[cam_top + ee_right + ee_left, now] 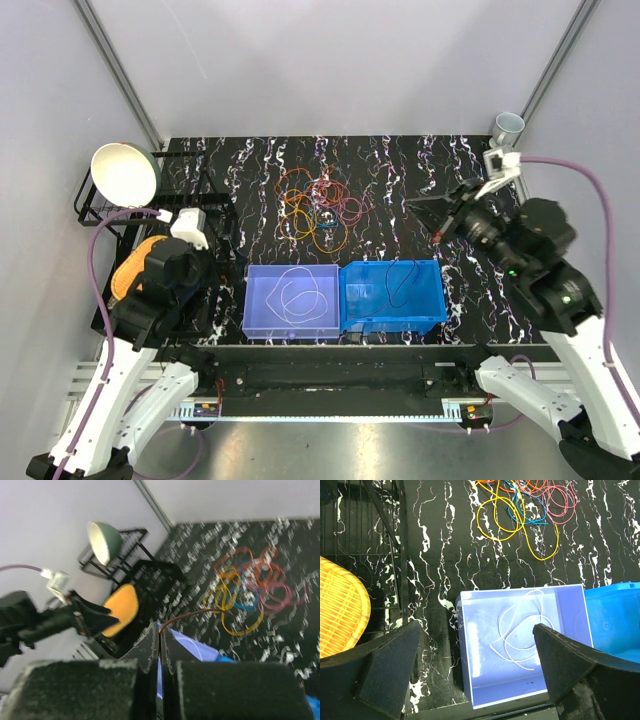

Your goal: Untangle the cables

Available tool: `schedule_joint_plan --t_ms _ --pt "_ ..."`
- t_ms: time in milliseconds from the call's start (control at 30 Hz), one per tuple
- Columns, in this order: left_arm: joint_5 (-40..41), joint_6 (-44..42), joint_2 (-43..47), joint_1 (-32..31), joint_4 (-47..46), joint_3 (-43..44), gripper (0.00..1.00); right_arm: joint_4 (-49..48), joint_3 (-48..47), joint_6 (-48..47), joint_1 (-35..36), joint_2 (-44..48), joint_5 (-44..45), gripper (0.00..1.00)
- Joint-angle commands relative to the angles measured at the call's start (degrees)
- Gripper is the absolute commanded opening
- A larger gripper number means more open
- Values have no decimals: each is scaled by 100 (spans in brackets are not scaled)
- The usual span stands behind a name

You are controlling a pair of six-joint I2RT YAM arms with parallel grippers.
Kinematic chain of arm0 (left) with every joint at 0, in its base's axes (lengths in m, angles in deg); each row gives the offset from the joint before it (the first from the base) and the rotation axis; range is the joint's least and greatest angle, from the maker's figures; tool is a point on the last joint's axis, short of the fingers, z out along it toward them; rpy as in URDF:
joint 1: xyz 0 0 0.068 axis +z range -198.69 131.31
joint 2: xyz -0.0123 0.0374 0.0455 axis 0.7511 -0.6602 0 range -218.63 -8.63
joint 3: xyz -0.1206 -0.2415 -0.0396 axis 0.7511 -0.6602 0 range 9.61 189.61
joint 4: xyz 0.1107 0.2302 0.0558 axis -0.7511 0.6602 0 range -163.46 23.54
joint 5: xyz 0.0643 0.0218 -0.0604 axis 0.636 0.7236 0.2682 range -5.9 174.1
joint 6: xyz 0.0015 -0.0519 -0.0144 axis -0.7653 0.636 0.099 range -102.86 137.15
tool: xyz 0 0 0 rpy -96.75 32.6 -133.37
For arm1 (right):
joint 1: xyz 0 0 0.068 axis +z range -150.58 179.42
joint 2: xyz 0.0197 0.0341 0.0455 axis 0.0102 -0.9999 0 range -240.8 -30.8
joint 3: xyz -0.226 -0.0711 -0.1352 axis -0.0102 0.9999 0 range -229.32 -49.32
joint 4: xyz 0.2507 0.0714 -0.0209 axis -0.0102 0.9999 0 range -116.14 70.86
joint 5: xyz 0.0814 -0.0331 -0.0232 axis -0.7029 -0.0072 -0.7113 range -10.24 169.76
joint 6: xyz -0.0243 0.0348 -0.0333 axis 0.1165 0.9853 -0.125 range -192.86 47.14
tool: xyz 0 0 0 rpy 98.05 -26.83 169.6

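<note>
The tangled cables (318,208), loops of orange, red, yellow and blue wire, lie on the black marbled table behind the bins; they also show in the left wrist view (525,510) and the right wrist view (250,587). A white cable (298,292) lies coiled in the pale purple bin (255,322). My right gripper (443,229) is shut on a thin dark brown cable (200,614) that runs down into the blue bin (432,305). My left gripper (477,672) is open and empty, held above the purple bin's back left corner.
A white bowl (125,175) sits on a black wire rack (100,210) at the back left. An orange woven basket (340,610) lies beside my left arm. A cup (507,127) stands at the back right corner. Grey walls enclose the table.
</note>
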Motion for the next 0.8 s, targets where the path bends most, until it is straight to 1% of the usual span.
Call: schedule_joint_plan --t_ms 0,133,233,467,567,767 --pt "77 -10 -39 -14 -275 9 99 -373 598 44 28 60 515 0" --pt "60 -19 -109 -14 -275 8 99 -435 1099 -26 28 -1 692 0" --pt "69 -28 -135 -14 -275 0 99 -514 1573 131 28 7 701 0" --pt "69 -37 -188 -5 -284 9 99 -523 2461 325 28 279 508 0" --pt "60 -37 -206 -14 -292 9 99 -374 2646 439 19 420 429 0" --pt "51 -45 -215 -5 -301 0 99 13 2717 510 28 886 104 0"
